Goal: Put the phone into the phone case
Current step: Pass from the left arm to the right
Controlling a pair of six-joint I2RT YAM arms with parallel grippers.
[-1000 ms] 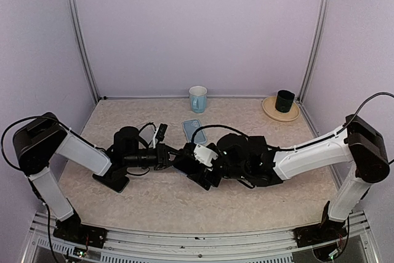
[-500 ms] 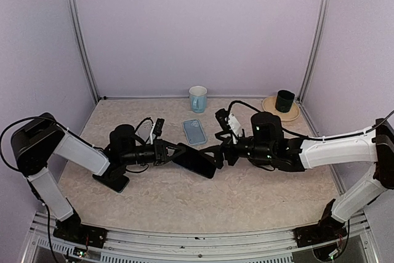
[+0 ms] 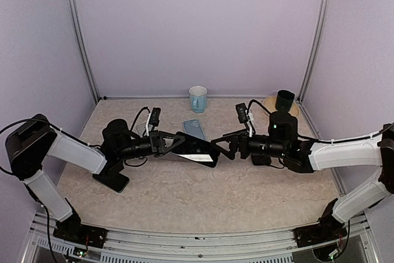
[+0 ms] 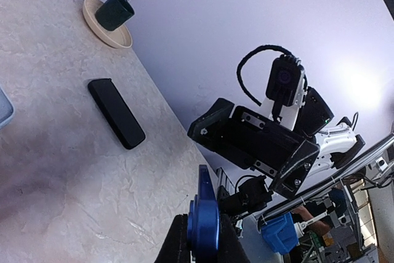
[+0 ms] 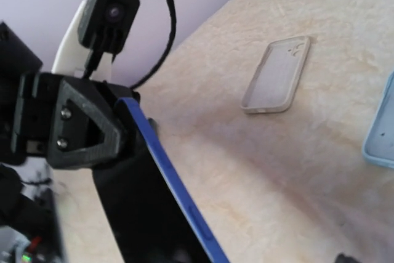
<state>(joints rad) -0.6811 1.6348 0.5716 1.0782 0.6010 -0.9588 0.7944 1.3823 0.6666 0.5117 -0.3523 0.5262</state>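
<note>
Over mottled table (image 3: 184, 207): phone (image 3: 200, 152) clamped at one end by left pincer (image 3: 178, 145), wide-open right pincer (image 3: 220, 147) just beside other end. Risks pivoting or dropping if bumped.

**Phone in the air between my two grippers**

My left gripper (image 3: 175, 143) holds the phone (image 3: 198, 151) over the middle of the table (image 3: 184, 198), and my right gripper (image 3: 222, 146) sits just right of it. A case (image 3: 192, 128) lies on the table behind the phone, with a second case (image 5: 277, 73) further left. A mug (image 3: 197, 98) stands far centre. Far right, a cup (image 4: 114, 12) stands on a plate (image 4: 120, 41), with a flat oblong (image 4: 116, 113) near it.
</note>
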